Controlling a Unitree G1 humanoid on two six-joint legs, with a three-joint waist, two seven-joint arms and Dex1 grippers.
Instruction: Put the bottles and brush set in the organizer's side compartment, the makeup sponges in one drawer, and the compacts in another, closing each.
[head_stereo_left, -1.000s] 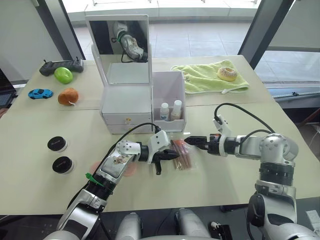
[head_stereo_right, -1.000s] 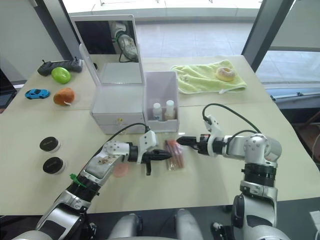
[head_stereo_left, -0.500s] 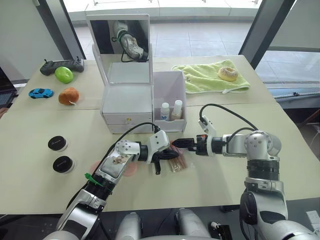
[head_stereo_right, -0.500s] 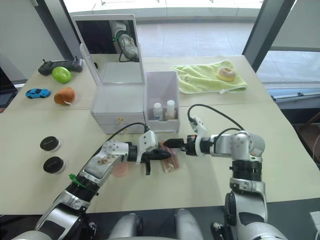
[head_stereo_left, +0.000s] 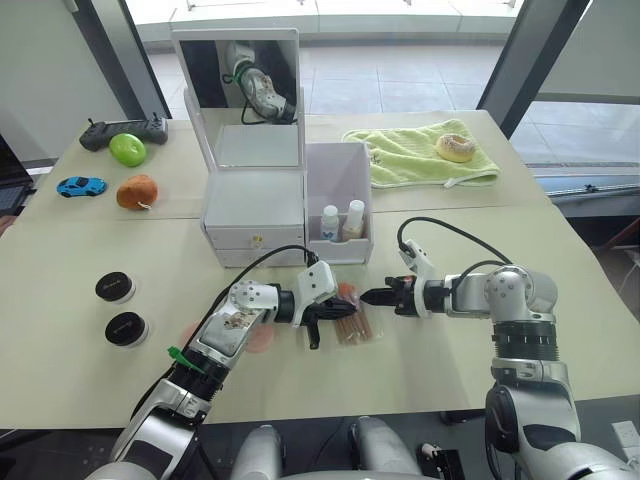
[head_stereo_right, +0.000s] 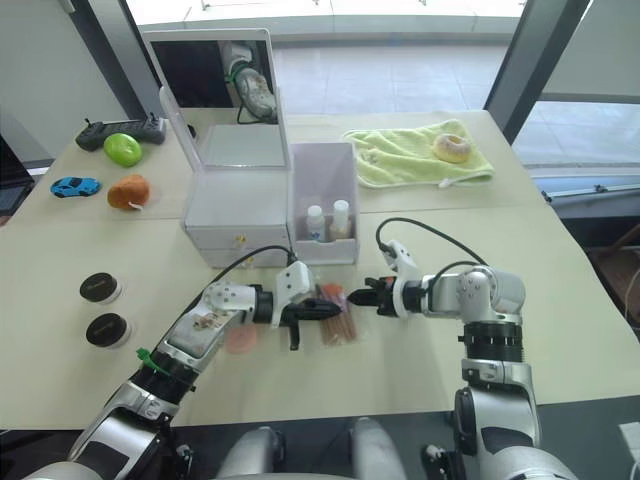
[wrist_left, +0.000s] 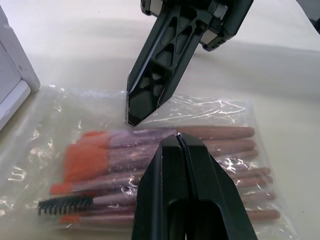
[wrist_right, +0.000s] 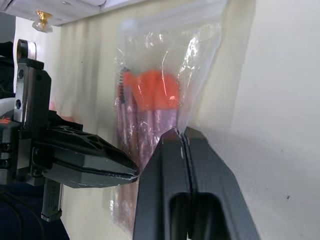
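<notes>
**Both grippers pinched on the brush set pouch, in front of the organizer**

The brush set (head_stereo_left: 352, 325), a clear pouch of pink-handled brushes with orange bristles, lies flat on the table (head_stereo_left: 440, 370), just in front of the organizer (head_stereo_left: 255, 215).

- Left gripper (head_stereo_left: 335, 312): fingers pressed together over the pouch's middle, pinning the plastic.
- Right gripper (head_stereo_left: 372, 296): fingers pressed together on the pouch's edge nearest the right arm; the wrist view shows the film caught between the fingertips.
- The two grippers' tips sit just beside each other across the pouch.

Surrounding items:

- The organizer's side compartment (head_stereo_left: 338, 170) is open-topped and holds two small bottles (head_stereo_left: 341, 221), upright and side by side.
- Both drawer fronts (head_stereo_left: 255, 246) sit flush with the organizer body. The mirror lid (head_stereo_left: 237, 70) stands raised.
- Two black compacts (head_stereo_left: 120, 308) rest on the table on the robot's left, well apart from the pouch.
- A pink makeup sponge (head_stereo_left: 262, 339) lies partly under the left forearm.
- On the far side: a green towel (head_stereo_left: 425, 155) with a doughnut (head_stereo_left: 455, 147), a green fruit (head_stereo_left: 127, 150), an orange fruit (head_stereo_left: 136, 192), a blue toy car (head_stereo_left: 80, 186), and a black controller (head_stereo_left: 122, 130).
</notes>
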